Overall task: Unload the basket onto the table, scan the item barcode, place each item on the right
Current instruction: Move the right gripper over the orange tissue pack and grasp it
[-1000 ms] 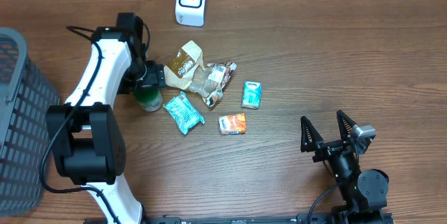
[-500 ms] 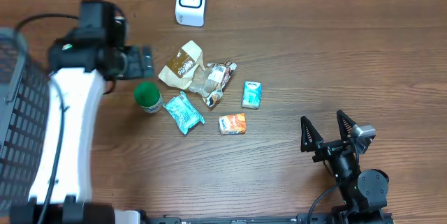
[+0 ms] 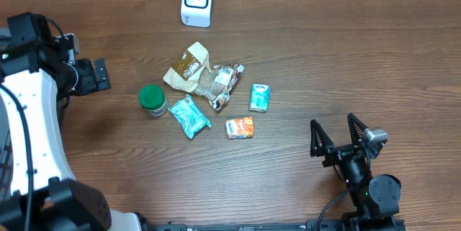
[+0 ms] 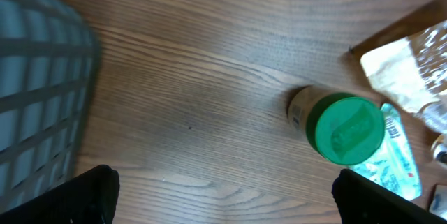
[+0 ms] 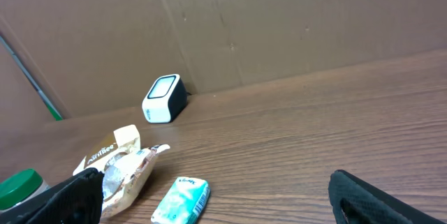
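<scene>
The white barcode scanner (image 3: 197,1) stands at the table's far edge and shows in the right wrist view (image 5: 164,98) too. Several items lie mid-table: a green-lidded jar (image 3: 152,100), a tan bag (image 3: 187,64), a clear snack wrapper (image 3: 220,83), a teal tissue pack (image 3: 259,96), a teal pouch (image 3: 189,115) and an orange packet (image 3: 240,127). My left gripper (image 3: 97,76) hangs open and empty to the left of the jar (image 4: 342,128). My right gripper (image 3: 336,134) rests open and empty at the front right, well apart from the items.
A grey mesh basket (image 4: 35,63) stands at the table's left edge, close to the left arm. Cardboard walls rise behind the scanner. Bare wood lies between the items and the right gripper.
The left arm has swung away to the left from the green-lidded jar, which stays upright on the table. The right arm has not moved.
</scene>
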